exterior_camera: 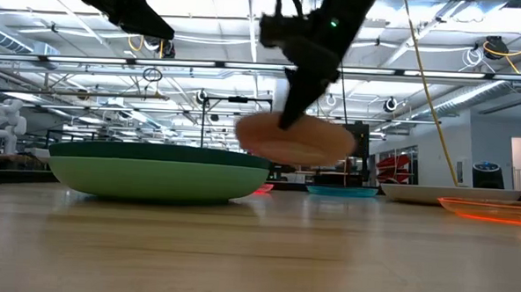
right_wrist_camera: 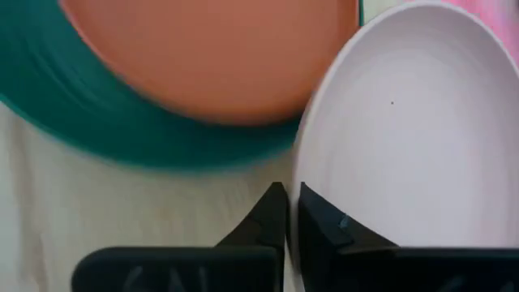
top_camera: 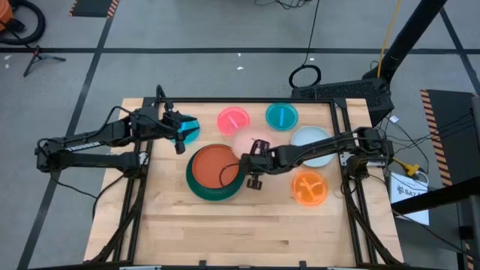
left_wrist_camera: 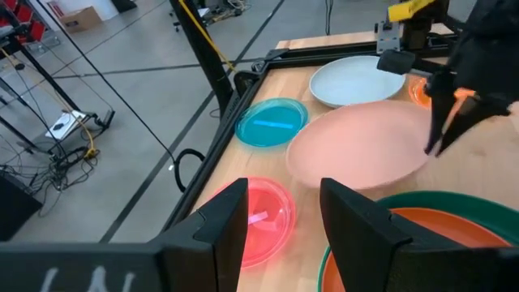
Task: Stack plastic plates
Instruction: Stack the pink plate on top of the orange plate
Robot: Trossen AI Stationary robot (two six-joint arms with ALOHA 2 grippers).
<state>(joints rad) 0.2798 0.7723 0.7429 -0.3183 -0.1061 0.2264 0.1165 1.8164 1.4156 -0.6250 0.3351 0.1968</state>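
A dark green plate (top_camera: 201, 184) holds a red-orange plate (top_camera: 214, 163) at the table's middle; in the low view a light green plate (exterior_camera: 153, 178) shows under the dark green one. My right gripper (top_camera: 252, 162) is shut on a pale pink plate (top_camera: 251, 141), held in the air just right of the stack (exterior_camera: 300, 141). My left gripper (left_wrist_camera: 284, 227) is open and empty, above the table's far left (top_camera: 178, 135). A hot pink plate (top_camera: 232, 120), a cyan plate (top_camera: 281, 116), a pale blue plate (top_camera: 313, 146) and an orange plate (top_camera: 310, 187) lie flat on the table. My right gripper pinches the pale pink plate's rim (right_wrist_camera: 312, 174) between its two fingers, on the plate's near side. The fingers come from above, slanting down. The plate is lifted clear of the table, close to level, beside the green stack's right edge.
The wooden table (top_camera: 247, 232) has bare room along its near half. A dark frame rail (top_camera: 341, 135) runs along its right edge. The small plates stand along the far edge and at the right.
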